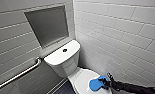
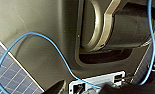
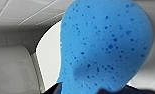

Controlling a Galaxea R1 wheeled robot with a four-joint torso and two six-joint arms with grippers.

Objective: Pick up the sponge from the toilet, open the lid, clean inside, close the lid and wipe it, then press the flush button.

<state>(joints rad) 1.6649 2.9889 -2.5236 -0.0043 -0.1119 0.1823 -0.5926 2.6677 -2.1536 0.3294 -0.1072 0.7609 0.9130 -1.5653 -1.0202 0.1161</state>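
Head view, five o'clock: your right gripper (image 1: 103, 82) is open at the sponge (image 1: 95, 85) on the closed lid (image 1: 81, 78); pickup not done yet, flushing likely remains.

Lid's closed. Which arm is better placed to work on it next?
Right. The right gripper is open at the sponge on the closed lid. The left wrist camera faces the robot's own body and floor tiles, so that arm looks tucked away.
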